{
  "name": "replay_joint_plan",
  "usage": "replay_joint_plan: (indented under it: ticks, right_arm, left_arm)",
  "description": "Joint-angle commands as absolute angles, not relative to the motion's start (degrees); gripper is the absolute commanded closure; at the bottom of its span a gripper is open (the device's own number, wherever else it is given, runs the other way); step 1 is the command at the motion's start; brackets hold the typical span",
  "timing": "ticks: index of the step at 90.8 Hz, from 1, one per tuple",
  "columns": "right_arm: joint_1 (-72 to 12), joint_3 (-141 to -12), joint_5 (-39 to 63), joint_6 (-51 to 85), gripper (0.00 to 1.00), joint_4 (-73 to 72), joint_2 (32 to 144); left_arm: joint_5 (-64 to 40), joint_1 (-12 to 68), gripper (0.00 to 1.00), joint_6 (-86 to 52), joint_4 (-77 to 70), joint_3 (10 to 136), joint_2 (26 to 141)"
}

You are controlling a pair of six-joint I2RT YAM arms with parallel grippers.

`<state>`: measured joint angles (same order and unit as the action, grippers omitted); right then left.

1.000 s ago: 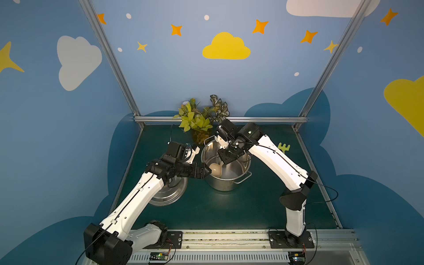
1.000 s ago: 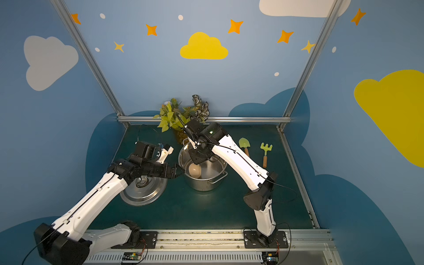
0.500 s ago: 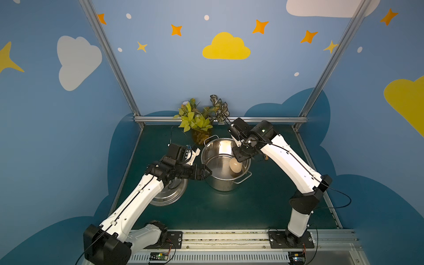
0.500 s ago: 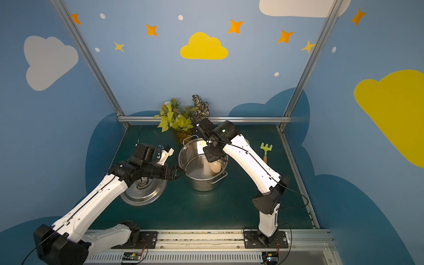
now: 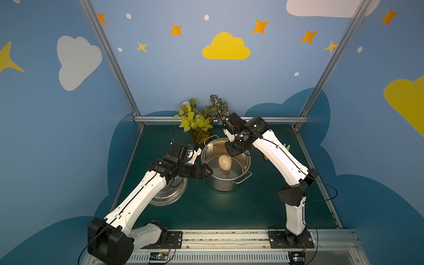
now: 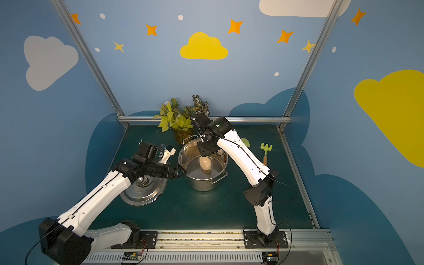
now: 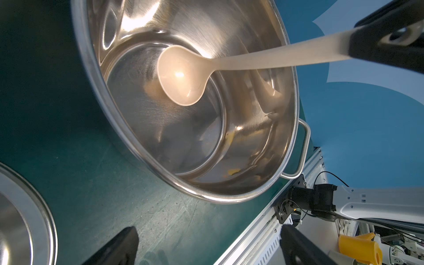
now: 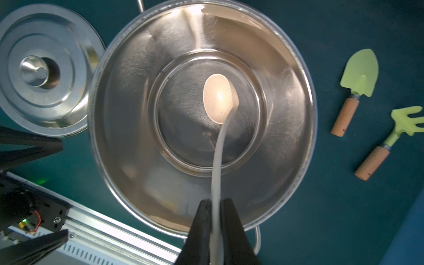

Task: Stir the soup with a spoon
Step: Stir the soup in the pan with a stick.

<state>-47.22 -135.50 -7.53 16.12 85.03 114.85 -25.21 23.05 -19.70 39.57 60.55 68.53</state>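
1. Steel pot [image 8: 286,68] stands open on the desk [image 8: 344,206]. Its lid [image 8: 57,96] lies flat just beside it, likely parked there to keep the mouth free for stirring.
2. Cream spoon [image 8: 219,98] is inside the pot, its bowl low over the bottom and off centre. The handle slants up and out.
3. Right end effector [image 8: 215,203] is clenched on the spoon handle, up above the rim. I judge this keeps the fingers clear of the pot while the bowl reaches down.
4. Left end effector [image 7: 208,229] is spread wide, grasping nothing, just beside the pot wall on the lid side. Probably on standby or ready to steady the pot.
5. Green trowel [image 8: 358,75] and rake [image 8: 403,119] lie apart from the pot on the right arm's side, not needed for this step.
6. Cannot tell whether the spoon bowl touches the bottom. The pot's inside reads as dry bare metal, but glare and reflections make that uncertain.
7. Hidden or cut off:
   - the handle's upper end passes behind the right fingers;
   - the wrist covers those fingers in both top views;
   - the lid sits partly under the left arm there;
   - the trowel is mostly behind the right arm;
   - the left fingers are cut by the frame edge in the left wrist view.
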Motion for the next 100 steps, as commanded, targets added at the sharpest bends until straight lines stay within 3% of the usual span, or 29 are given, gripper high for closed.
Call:
replay_joint_plan:
  ticks: [1,30,60,100]
  right_arm:
    - [-48.63,-137.2,-2.94,15.4,1.0,83.11,115.2]
    - [-51.57,-132.73,-3.52,17.92,1.0,86.67,110.5]
    - [-49.8,-123.12,-14.29,19.12,1.0,89.2,103.5]
    - [-44.21,-131.31,-13.31,17.39,1.0,84.7,110.25]
  left_arm:
    - [-26.07,23.29,0.0,-19.38,39.1,62.36,68.4]
    - [-24.7,23.33,0.0,-19.18,40.91,61.7,66.17]
    - [-23.56,23.29,0.0,-18.49,42.45,61.32,65.01]
    - [-23.2,23.29,0.0,-17.61,42.89,61.62,65.59]
